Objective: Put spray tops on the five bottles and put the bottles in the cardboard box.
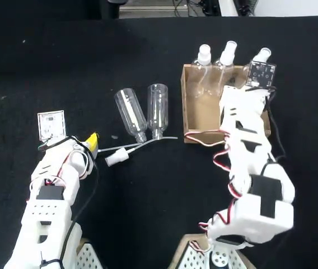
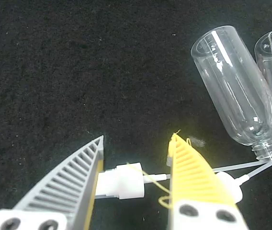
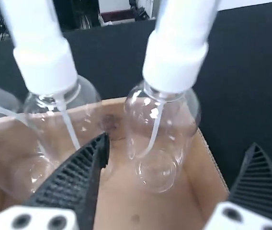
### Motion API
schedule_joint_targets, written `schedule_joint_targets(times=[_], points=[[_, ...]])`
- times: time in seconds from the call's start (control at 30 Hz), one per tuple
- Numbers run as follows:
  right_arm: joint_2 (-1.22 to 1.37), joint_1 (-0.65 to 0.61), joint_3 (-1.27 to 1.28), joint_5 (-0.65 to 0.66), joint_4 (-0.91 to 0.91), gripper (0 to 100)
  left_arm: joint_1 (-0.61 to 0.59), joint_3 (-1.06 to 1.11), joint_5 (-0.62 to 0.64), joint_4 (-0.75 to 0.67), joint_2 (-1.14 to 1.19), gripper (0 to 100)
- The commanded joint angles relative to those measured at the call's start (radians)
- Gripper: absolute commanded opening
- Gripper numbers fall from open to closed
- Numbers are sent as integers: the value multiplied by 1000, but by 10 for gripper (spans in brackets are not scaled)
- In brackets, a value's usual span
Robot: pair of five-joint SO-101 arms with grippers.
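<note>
The black cloth-covered table (image 1: 47, 67) carries everything. At its far right stands the cardboard box (image 1: 192, 120), which already holds three capped bottles (image 1: 204, 70) upright along its far wall. That suggests the task is a little past halfway. The right gripper (image 3: 179, 143) hangs over the box with its jaws spread wide and nothing between them. Near the table's middle, two uncapped bottles (image 1: 131, 115) lie side by side on the cloth, necks toward the arms. The step in hand looks like picking up a cap. The left gripper (image 2: 138, 138) is open and straddles a white spray top (image 2: 124, 181) lying on the cloth, which rests close against the grey finger. A second spray top (image 2: 229, 184) lies just beyond the yellow finger, its thin tube trailing toward the bottle necks. The next move calls for closing squarely on the cap without snagging either tube. Beyond the table's far edge are pale floor and cables (image 1: 192, 7).
</note>
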Motion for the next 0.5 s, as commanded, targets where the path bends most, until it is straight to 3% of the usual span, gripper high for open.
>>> schedule_joint_targets(times=[0.0,0.17,0.23,0.33,0.37,0.47], points=[[-137,-6,61,2,-29,382,16,-8,-17,-21,-15,209],[-332,15,220,2,-28,360,16,-8,-17,-21,-15,209],[-420,15,282,2,-28,270,16,-8,-17,-21,-15,209],[-541,15,357,2,-28,31,16,-8,-17,-21,-15,209],[-573,15,372,2,-26,6,16,-8,-17,-21,-15,209],[-627,15,390,2,55,90,16,-8,-17,-21,-15,209]])
